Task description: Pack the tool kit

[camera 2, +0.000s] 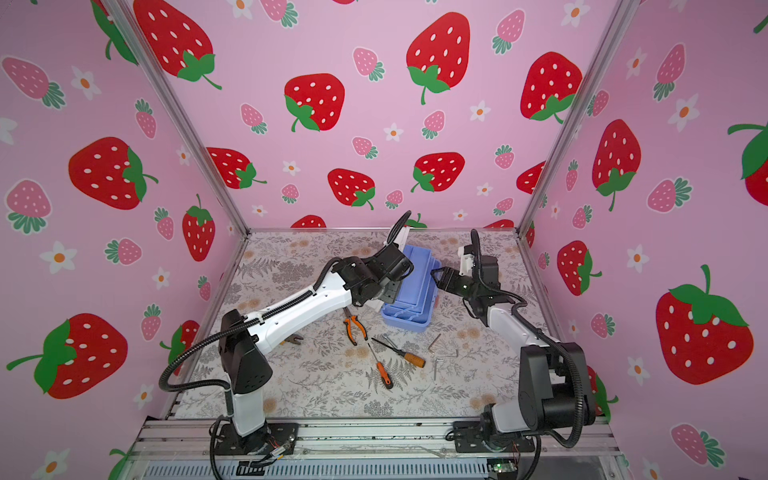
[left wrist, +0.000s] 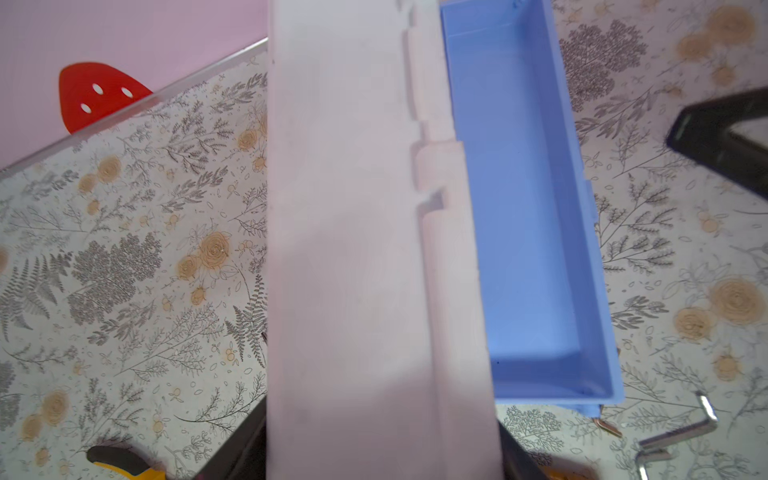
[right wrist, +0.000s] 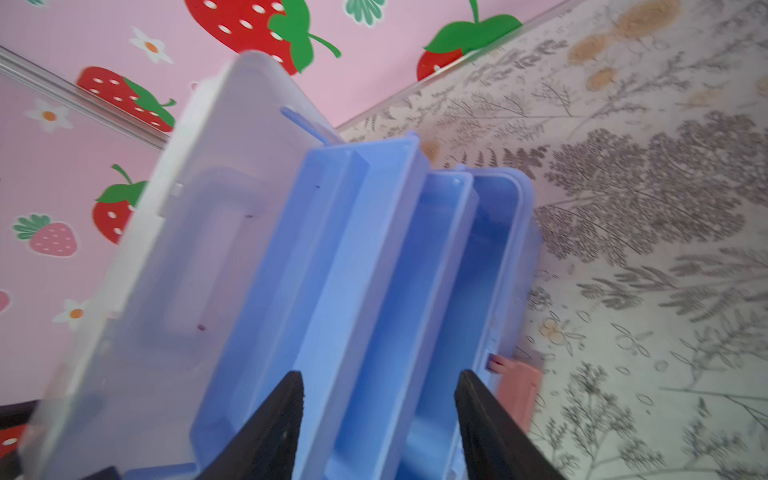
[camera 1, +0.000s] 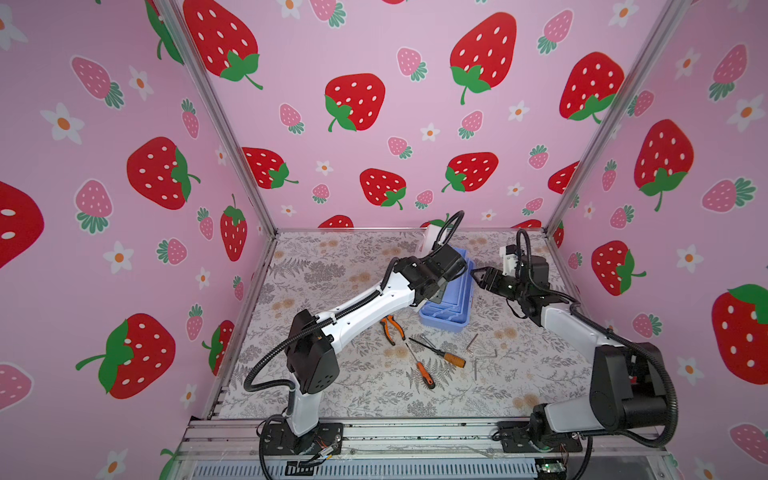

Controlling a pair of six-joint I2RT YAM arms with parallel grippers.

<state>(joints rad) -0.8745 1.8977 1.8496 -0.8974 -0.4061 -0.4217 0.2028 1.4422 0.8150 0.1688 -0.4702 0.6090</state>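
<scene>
Two grippers meet at the tool kit (camera 1: 451, 309), which stands open at the far centre of the table (camera 1: 332, 266). The left gripper (left wrist: 380, 451) clasps the raised white lid (left wrist: 353, 249). The right gripper (right wrist: 380, 415) is open and empty, just to the right of the kit. Pliers (camera 1: 390, 329) and screwdrivers (camera 1: 442, 354) lie nearer.

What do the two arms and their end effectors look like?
The left arm and right arm have white shells with black joints and bases, trailed by black ribbed cables. The left end effector and right end effector have black fingers.
</scene>
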